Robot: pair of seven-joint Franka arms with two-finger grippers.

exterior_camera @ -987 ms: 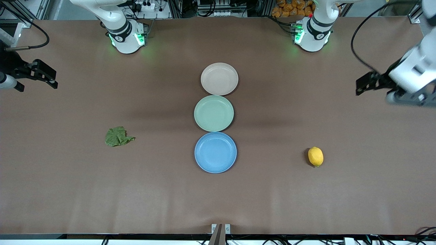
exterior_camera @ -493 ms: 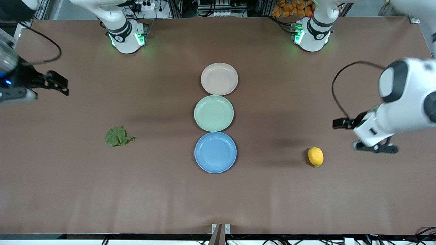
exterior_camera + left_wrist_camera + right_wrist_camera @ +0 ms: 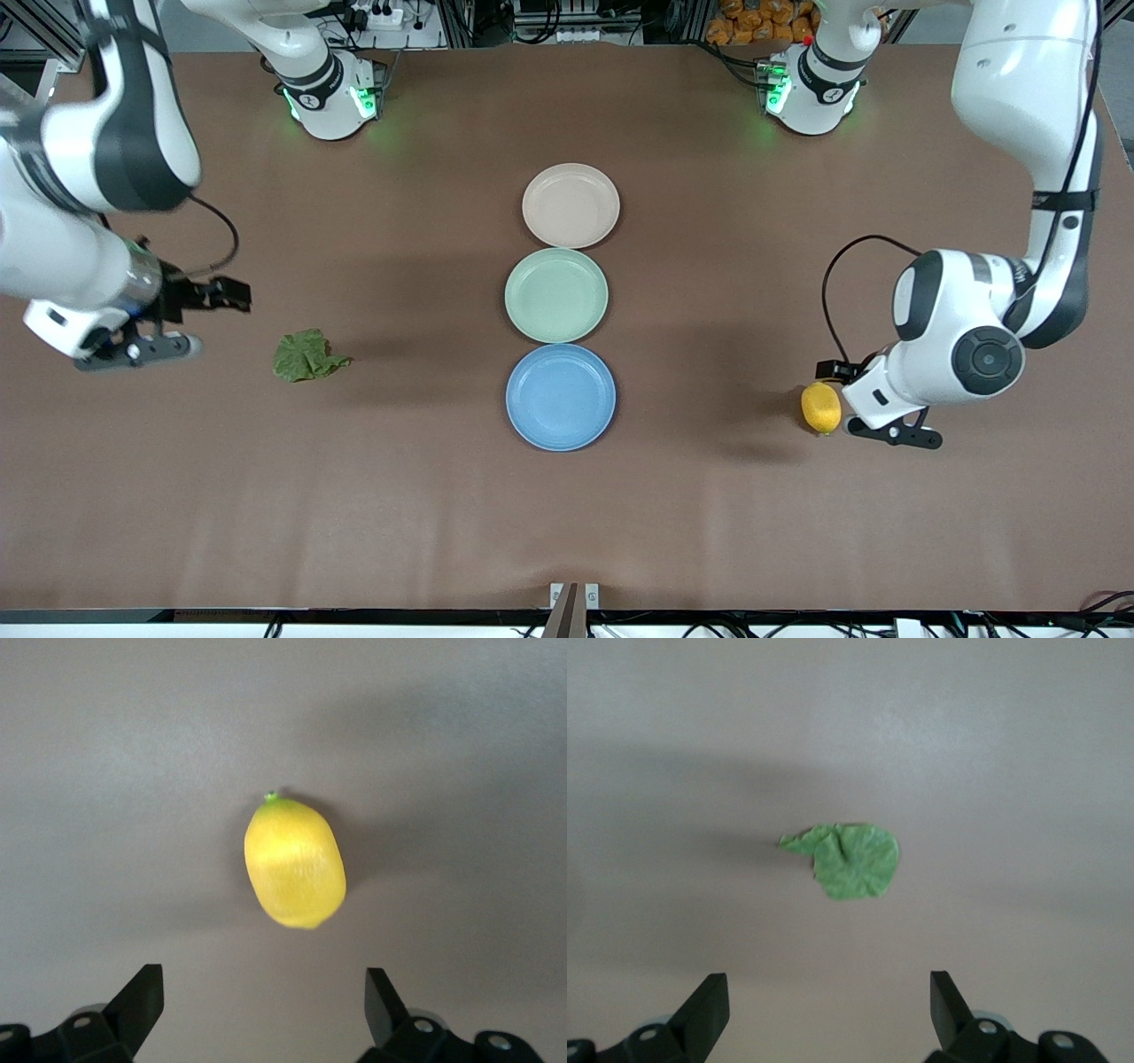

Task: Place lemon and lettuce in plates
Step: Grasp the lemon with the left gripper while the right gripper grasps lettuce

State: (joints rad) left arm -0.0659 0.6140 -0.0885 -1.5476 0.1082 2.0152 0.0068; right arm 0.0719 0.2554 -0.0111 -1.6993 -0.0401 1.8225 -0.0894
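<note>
The yellow lemon [image 3: 821,407] lies on the table toward the left arm's end; it also shows in the left wrist view [image 3: 294,862]. My left gripper [image 3: 840,379] hovers just beside and above it, open and empty [image 3: 264,1010]. The green lettuce [image 3: 306,356] lies toward the right arm's end and shows in the right wrist view [image 3: 849,860]. My right gripper [image 3: 217,299] is above the table beside the lettuce, open and empty [image 3: 830,1010]. The blue plate [image 3: 561,397] and the beige-pink plate [image 3: 570,206] are empty in the middle of the table.
A mint-green plate [image 3: 556,295] sits between the blue and beige-pink plates, touching both in a row. The brown table [image 3: 567,514] is bare around the lemon and the lettuce.
Both arms have swung in from the table's ends and come down. The left gripper now is at the lemon and the right gripper close to the lettuce. Nothing on the table moved.
</note>
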